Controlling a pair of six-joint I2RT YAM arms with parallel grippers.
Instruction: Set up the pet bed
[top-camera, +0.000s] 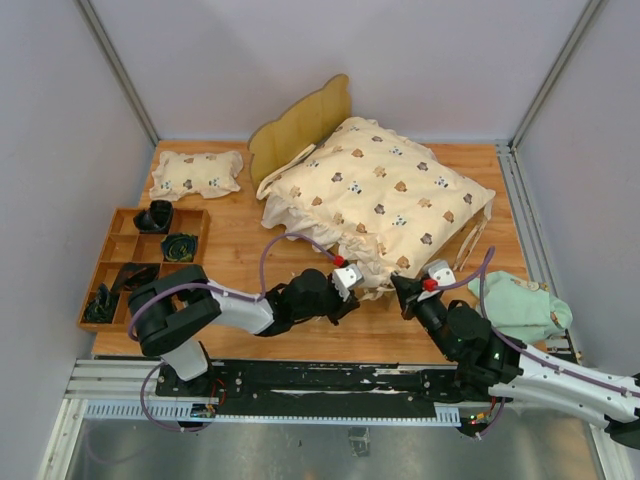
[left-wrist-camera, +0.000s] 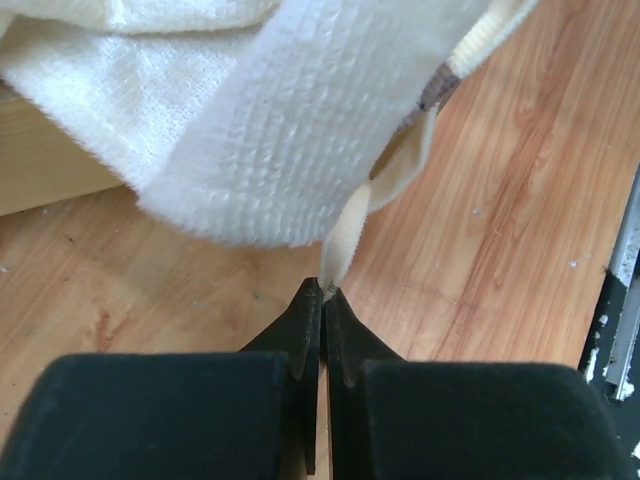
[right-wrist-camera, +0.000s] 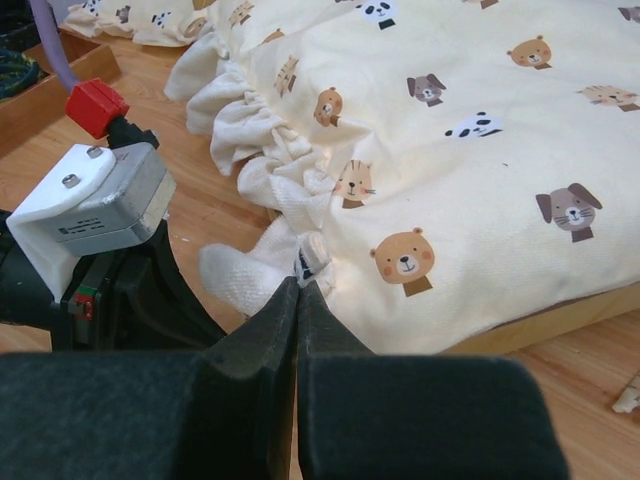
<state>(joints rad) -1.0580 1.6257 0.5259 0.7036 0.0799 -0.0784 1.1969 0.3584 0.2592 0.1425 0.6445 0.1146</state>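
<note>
- The pet bed (top-camera: 300, 128) stands at the back middle of the desk (top-camera: 235, 215), its wavy headboard rising at the back-left end.
- A cream animal-print quilt (top-camera: 385, 195) lies over the bed and hides almost all of the frame. Its ruffled border spills over the bed's near edge toward the arms.
- In the right wrist view a strip of the bed's light-wood rail (right-wrist-camera: 560, 315) shows under the quilt's lower edge.
- The left hand (top-camera: 360, 290) is at the near ruffle of the quilt, close to the desk's near edge.
- In its own view the left hand (left-wrist-camera: 322, 298) has its fingers pressed together on the end of a cream strip (left-wrist-camera: 345, 235), which hangs twisted from the quilt's white underside.
- The right hand (top-camera: 398, 285) is just beside the left one, at the same near edge of the quilt.
- The right hand (right-wrist-camera: 298, 288) is closed with its tips against the bunched ruffle. Whether any cloth is caught between them I cannot tell.
- A small matching pillow (top-camera: 195, 172) lies at the back-left corner of the desk, apart from the bed.
- A wooden compartment tray (top-camera: 190, 215) sits along the left edge, with dark items in several of its sections.
- A pale green cloth (top-camera: 520, 305) lies crumpled at the near-right corner.
</note>
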